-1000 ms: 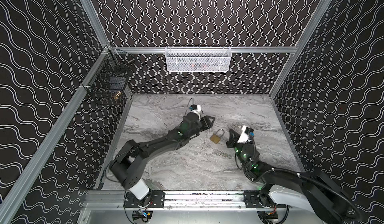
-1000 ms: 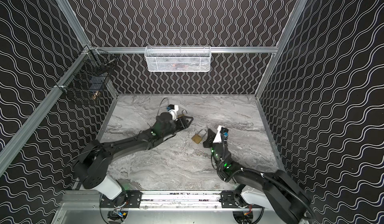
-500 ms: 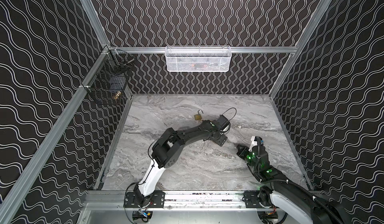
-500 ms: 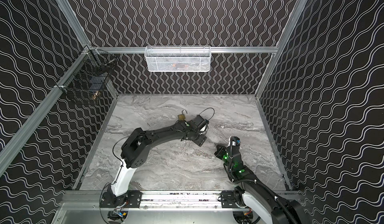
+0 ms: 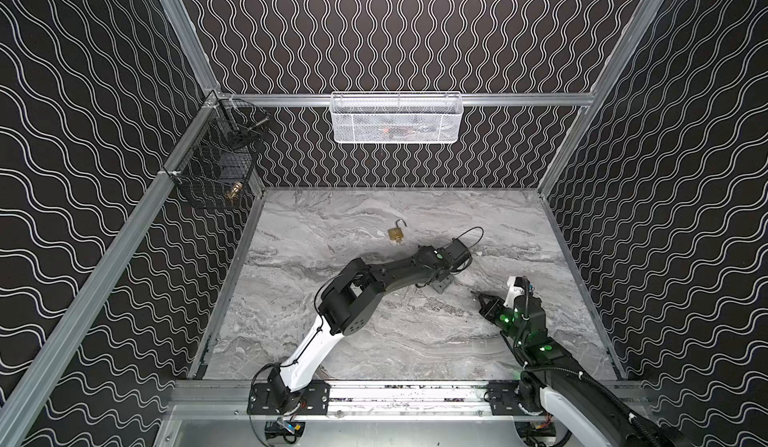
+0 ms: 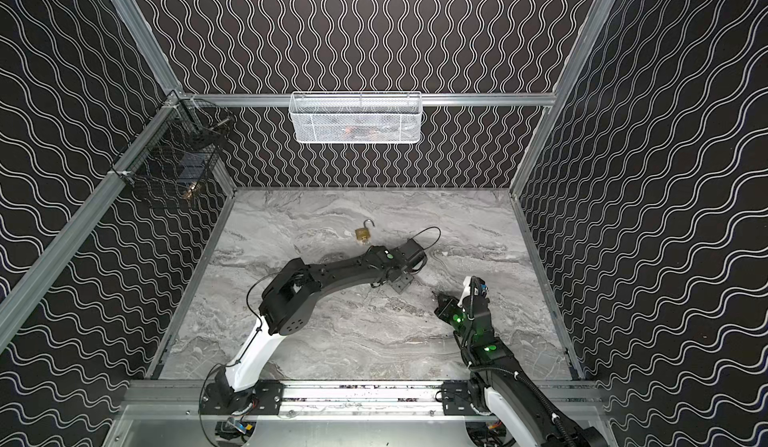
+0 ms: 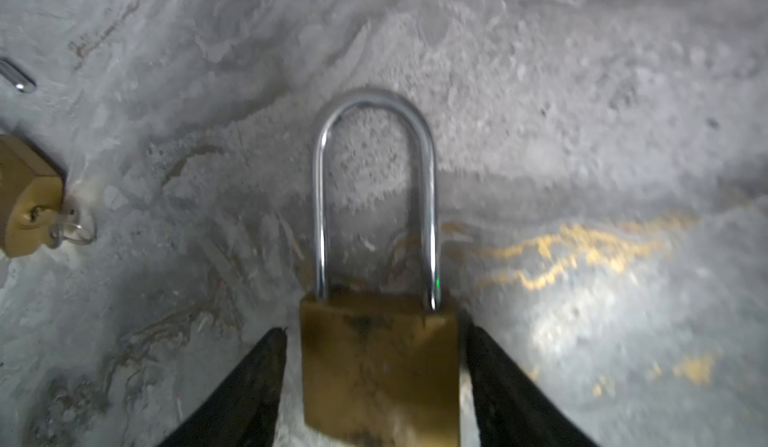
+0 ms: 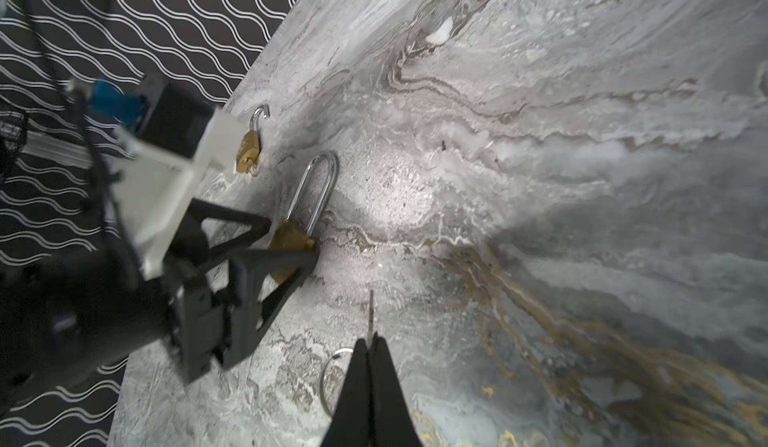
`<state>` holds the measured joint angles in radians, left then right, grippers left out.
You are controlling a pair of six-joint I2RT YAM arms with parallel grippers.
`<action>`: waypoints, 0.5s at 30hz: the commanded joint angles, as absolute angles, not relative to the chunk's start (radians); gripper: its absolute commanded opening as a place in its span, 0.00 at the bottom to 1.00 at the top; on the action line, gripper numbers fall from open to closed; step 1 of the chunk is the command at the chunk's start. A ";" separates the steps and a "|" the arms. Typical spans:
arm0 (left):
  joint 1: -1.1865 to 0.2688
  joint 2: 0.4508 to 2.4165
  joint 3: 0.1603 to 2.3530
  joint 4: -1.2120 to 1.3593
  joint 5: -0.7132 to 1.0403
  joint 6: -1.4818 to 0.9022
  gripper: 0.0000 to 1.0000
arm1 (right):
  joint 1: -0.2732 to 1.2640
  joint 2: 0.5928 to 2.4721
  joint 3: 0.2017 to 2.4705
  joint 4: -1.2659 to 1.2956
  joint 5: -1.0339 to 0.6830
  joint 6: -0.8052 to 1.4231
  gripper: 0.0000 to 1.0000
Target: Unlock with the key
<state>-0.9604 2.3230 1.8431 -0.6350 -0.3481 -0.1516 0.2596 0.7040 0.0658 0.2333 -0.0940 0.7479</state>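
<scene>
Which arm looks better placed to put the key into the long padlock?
The right. The right fingers are shut on the key, its blade free and near the long-shackle padlock. The left fingers only flank that padlock's brass body and hold no key.

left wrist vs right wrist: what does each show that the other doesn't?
Left wrist only: slim gaps between the left end effector fingers and the long padlock body.
Right wrist only: the right end effector shut on the key, its ring, and the patterned wall.
Both: the left end effector flanking the long padlock, the small padlock with its shackle open, and the marble table.
</scene>
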 commanded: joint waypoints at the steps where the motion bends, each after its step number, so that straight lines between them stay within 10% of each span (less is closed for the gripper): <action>1: -0.948 2.342 1.818 -0.716 -0.341 -0.161 0.67 | 0.256 0.682 0.061 0.212 -0.104 0.751 0.00; 5: -0.901 2.315 1.787 -0.719 -0.205 -0.241 0.39 | 0.253 0.684 0.083 0.191 -0.104 0.729 0.00; 15: -0.696 2.010 1.381 -0.374 0.228 -0.503 0.29 | 0.252 0.702 0.026 0.410 -0.218 0.657 0.00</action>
<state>-0.7429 2.0602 1.4670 -0.4488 0.0238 -0.3687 0.2520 0.6857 0.0204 0.3172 -0.1783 0.6910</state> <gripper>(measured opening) 0.297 0.050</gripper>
